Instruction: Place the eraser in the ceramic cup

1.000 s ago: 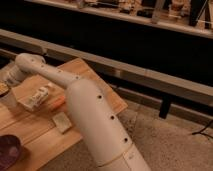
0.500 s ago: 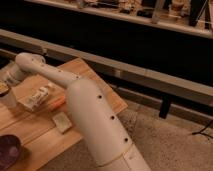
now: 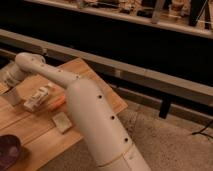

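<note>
My gripper (image 3: 6, 85), its grip I cannot tell, hangs just above the small pale ceramic cup (image 3: 12, 97); centring over its mouth should come first.

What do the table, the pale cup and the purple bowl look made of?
The table: wood, matte, plank seams visible. The ceramic cup: pale and smooth, probably glazed ceramic; plastic not excluded. The bowl: dark purple with a slight sheen, plastic or glaze, unclear. The gripper is at the left edge, just above the cup.
</note>
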Robot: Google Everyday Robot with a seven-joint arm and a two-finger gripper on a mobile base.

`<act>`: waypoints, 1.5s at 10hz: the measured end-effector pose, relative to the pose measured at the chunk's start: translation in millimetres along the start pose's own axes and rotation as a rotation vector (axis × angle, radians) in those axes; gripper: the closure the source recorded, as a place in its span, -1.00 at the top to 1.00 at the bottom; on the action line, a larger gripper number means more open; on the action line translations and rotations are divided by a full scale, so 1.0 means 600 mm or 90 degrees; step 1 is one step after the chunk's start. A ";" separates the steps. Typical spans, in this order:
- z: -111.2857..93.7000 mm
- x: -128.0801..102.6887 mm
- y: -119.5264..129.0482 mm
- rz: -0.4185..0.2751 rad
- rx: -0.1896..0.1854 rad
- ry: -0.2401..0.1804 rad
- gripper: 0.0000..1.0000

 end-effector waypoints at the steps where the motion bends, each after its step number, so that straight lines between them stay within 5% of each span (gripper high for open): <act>1: -0.001 0.000 -0.001 0.000 0.001 0.000 0.60; 11: -0.012 -0.008 -0.005 0.002 0.011 0.000 0.60; 15: -0.034 -0.031 -0.012 -0.015 -0.005 0.035 0.60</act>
